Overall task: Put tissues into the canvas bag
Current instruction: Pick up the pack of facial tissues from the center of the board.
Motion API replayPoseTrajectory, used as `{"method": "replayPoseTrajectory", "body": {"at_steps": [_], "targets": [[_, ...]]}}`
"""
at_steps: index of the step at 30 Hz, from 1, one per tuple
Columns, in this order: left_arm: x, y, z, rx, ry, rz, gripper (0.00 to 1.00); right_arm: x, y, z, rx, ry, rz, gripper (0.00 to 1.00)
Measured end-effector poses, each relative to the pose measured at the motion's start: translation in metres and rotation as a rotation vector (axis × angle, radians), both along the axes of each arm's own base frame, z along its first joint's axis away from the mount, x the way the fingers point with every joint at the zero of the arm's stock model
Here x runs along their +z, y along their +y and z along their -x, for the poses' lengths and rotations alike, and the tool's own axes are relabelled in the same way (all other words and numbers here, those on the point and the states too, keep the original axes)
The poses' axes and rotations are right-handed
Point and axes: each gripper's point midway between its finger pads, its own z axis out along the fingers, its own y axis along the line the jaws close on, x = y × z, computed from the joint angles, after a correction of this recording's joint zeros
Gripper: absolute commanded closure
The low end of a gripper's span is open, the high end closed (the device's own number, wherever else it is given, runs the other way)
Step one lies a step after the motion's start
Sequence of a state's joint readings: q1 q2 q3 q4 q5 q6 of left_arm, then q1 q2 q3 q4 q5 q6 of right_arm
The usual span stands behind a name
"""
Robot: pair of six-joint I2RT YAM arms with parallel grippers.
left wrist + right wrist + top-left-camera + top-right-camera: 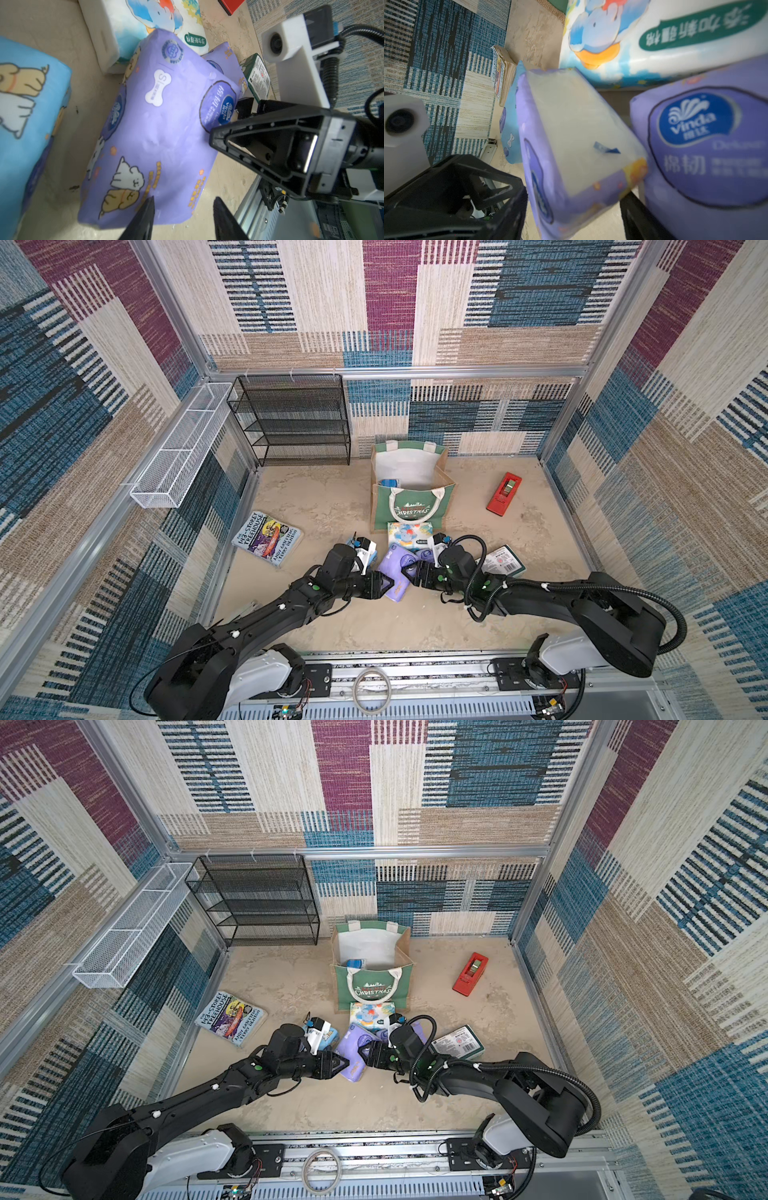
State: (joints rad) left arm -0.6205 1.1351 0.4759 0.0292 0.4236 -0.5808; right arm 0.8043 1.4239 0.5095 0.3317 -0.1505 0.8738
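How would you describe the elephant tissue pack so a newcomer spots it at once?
Find the green Christmas canvas bag standing mid-floor. The pack lies just in front of its lettered side. Unlike the lilac pack next to it, it is white with a blue cartoon elephant.

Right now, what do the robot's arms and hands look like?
Left arm and right arm: black, pale grey bases, a green dot near each wrist. Left hand and right hand: black triangular open-frame fingers, white camera block. Ribbed black cable loops along the right arm.
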Motion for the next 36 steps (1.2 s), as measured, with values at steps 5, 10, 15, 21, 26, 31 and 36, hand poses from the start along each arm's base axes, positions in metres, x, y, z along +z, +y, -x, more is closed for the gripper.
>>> {"method": "replayPoseTrajectory", "body": {"at_steps": [5,10,15,21,26,31,36], "targets": [[0.019,0.006,-0.009,0.044,-0.055,-0.014,0.39,0.003,-0.004,-0.003,0.0,-0.01,0.016,0.28],[0.034,0.008,-0.024,0.062,-0.115,-0.055,0.36,0.001,-0.006,0.002,0.009,-0.002,0.023,0.29],[0.013,0.009,-0.035,0.062,-0.075,-0.127,0.37,0.0,-0.008,0.006,0.016,0.002,0.021,0.29],[-0.011,-0.002,-0.034,0.01,0.005,-0.144,0.43,0.001,-0.006,0.004,0.017,-0.001,0.019,0.29],[-0.008,-0.009,-0.031,-0.012,0.012,-0.091,0.46,-0.003,-0.004,0.004,0.024,0.014,0.027,0.3],[-0.001,-0.012,-0.017,-0.013,0.022,-0.023,0.47,-0.004,-0.004,0.004,0.03,0.01,0.036,0.29],[0.001,-0.015,0.004,-0.022,0.053,0.042,0.48,0.0,-0.005,-0.001,0.03,-0.004,0.045,0.29]]}}
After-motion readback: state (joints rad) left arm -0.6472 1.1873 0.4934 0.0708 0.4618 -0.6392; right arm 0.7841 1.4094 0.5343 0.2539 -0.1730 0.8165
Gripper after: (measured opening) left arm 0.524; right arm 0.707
